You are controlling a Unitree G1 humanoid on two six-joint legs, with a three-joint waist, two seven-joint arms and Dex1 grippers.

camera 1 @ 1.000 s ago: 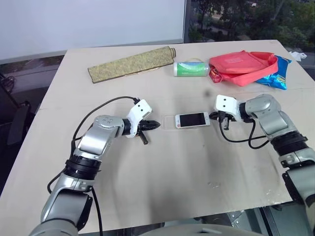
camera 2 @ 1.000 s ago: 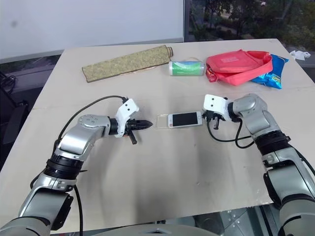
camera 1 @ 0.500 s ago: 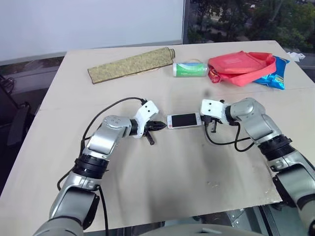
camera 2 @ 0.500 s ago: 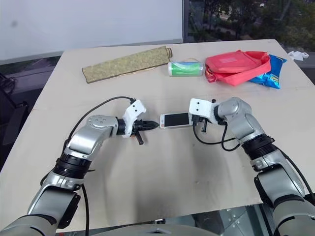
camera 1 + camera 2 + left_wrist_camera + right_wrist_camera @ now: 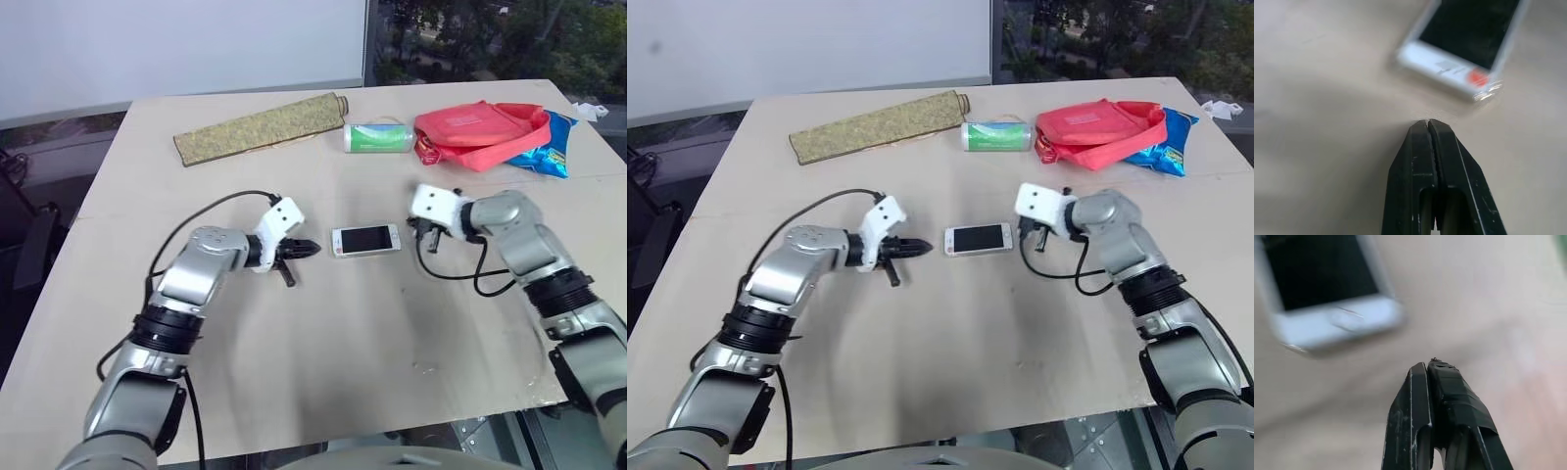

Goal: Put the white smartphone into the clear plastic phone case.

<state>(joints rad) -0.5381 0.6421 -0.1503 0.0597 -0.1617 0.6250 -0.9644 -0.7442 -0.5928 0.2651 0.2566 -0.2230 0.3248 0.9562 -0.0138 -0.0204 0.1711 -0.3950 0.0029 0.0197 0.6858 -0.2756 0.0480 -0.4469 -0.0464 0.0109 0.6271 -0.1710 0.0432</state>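
Barely visible clear plastic phone case (image 5: 366, 241), white smartphone (image 5: 365, 239)

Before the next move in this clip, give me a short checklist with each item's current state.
1. Phone lies flat on the table, screen up: ok.
2. Left gripper shut and not holding anything, tip short of the phone's near end: ok.
3. Right gripper shut and not holding anything, apart from the phone's other end: ok.
4. Phone fully seated in the clear case: cannot tell; the case's rim is not distinguishable around it.
5. Fabric roll, green can, red pouch and blue bag lie at the far edge, away from the phone: ok.
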